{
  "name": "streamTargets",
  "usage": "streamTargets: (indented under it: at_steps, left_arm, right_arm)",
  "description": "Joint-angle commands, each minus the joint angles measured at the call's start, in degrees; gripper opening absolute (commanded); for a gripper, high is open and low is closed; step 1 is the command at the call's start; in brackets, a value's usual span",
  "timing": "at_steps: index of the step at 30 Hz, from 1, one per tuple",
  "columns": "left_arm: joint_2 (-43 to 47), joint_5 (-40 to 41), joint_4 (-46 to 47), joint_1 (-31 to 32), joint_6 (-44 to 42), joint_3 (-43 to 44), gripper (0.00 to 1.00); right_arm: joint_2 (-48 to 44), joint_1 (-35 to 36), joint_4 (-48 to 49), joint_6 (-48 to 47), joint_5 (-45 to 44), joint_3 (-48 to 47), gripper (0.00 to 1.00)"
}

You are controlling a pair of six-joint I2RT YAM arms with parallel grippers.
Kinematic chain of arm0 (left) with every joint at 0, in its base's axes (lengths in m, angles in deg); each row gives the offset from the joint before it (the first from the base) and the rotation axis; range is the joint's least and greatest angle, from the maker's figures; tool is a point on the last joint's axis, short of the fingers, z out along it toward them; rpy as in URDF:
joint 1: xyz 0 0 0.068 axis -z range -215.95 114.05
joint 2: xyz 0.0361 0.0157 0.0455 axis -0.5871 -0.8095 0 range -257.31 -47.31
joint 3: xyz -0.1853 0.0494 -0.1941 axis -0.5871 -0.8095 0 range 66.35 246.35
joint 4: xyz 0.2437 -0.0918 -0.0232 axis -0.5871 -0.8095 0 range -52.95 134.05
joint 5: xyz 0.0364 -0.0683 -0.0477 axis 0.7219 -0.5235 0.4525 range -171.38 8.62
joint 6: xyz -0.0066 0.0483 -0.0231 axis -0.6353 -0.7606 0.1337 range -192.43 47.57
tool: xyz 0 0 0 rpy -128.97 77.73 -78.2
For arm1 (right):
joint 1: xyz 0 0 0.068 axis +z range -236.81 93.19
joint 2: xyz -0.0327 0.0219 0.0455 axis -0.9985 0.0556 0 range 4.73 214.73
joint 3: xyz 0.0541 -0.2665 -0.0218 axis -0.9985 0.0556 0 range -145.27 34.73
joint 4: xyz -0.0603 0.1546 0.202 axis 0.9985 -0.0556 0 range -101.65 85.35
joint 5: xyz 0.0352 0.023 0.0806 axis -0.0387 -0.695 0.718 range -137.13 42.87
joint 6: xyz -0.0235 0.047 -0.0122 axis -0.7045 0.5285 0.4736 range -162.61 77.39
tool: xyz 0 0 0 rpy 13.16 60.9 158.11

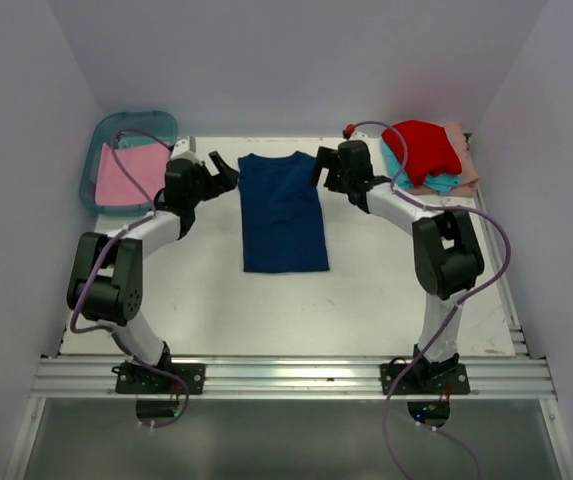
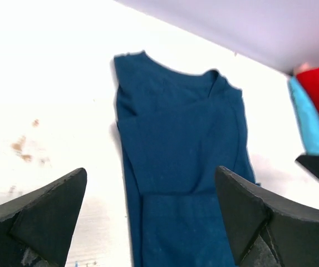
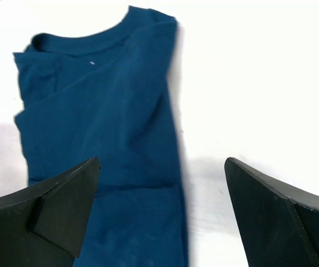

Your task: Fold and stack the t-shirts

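Observation:
A navy blue t-shirt [image 1: 283, 212] lies flat in the middle of the table, its sleeves folded in to a narrow rectangle, collar at the far end; no print shows. It also shows in the left wrist view [image 2: 181, 161] and the right wrist view [image 3: 101, 144]. My left gripper [image 1: 224, 172] is open and empty beside the shirt's far left corner. My right gripper [image 1: 323, 166] is open and empty beside its far right corner. A pink shirt [image 1: 128, 175] lies in the teal bin. Red [image 1: 424, 148], teal [image 1: 444, 183] and peach [image 1: 464, 160] shirts are piled at the far right.
The teal translucent bin [image 1: 136, 125] stands at the far left corner. The white table [image 1: 296, 310] is walled on three sides. The shirt pile shows at the right edge of the left wrist view [image 2: 318, 111]. Brown stains [image 2: 25, 147] mark the table.

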Motion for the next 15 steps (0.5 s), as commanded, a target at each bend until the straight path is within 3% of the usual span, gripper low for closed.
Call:
streamTargets:
  at_steps: [1, 6, 13, 15]
  left_arm:
    - [9.54, -0.23, 4.45, -0.39, 0.50, -2.59, 1.00]
    - [15.86, -5.59, 4.10, -0.22, 1.99, -9.45, 1.00]
    - [24.04, -9.20, -14.51, 2.24, 1.03, -17.89, 1.00]
    - [26.76, -11.48, -15.49, 2.86, 0.94, -21.57, 1.00]
  right_arm:
    - [-10.60, 0.46, 2.44, -3.02, -2.88, 5.66, 0.99]
    - [-20.20, 0.46, 3.42, -4.43, 1.42, 16.92, 0.99]
    - [-31.28, 0.37, 1.22, 1.27, 11.09, 30.72, 0.99]
    - [-33.48, 0.28, 2.45, 2.33, 14.07, 35.64, 0.99]
